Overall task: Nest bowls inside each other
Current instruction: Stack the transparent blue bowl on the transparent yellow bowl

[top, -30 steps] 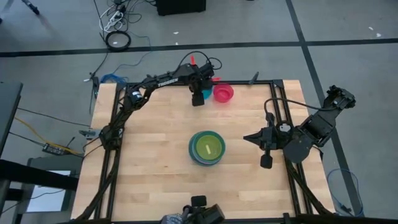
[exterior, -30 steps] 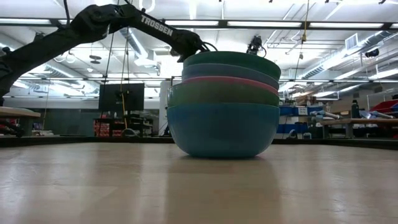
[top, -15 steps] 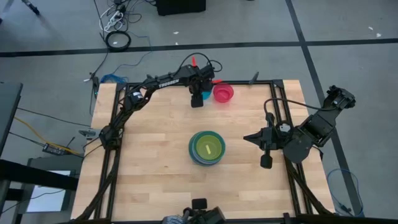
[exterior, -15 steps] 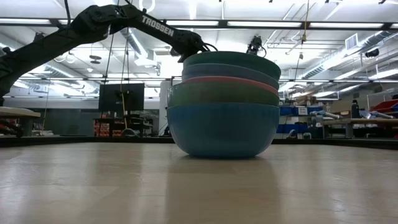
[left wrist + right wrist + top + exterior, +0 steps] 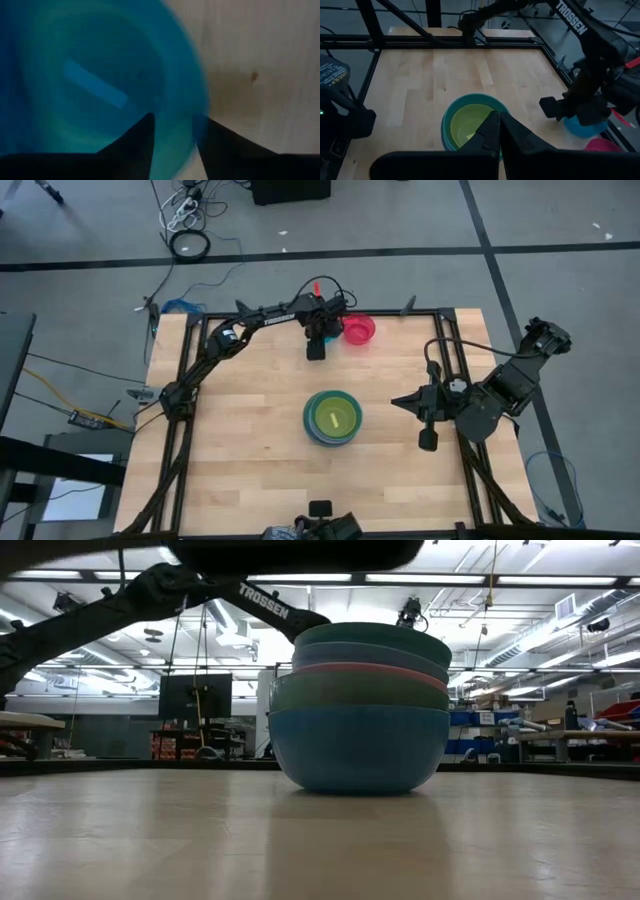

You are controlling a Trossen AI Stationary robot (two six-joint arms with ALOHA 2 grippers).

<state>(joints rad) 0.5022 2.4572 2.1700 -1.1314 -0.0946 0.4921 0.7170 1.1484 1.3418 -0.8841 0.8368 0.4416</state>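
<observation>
Nesting partly done: stack (image 5: 332, 418) at table centre, yellow bowl (image 5: 334, 416) on top.
Left gripper (image 5: 172, 131) is straddling the blue bowl (image 5: 95, 85) rim, fingers apart, beside the magenta bowl (image 5: 359, 330); right gripper (image 5: 499, 131) is waiting shut.

Stack of 5 large bowls (image 5: 358, 710): teal, blue, pink, green, light blue, yellow small bowl (image 5: 334, 417) inside. Blue small bowl (image 5: 95, 85); magenta-red bowl (image 5: 360, 330). Pale wood surface (image 5: 240, 410).

Large bowls (image 5: 332, 418) stacked mid-table, yellow inside; blue bowl (image 5: 95, 85) and magenta bowl (image 5: 359, 330) far edge.
</observation>
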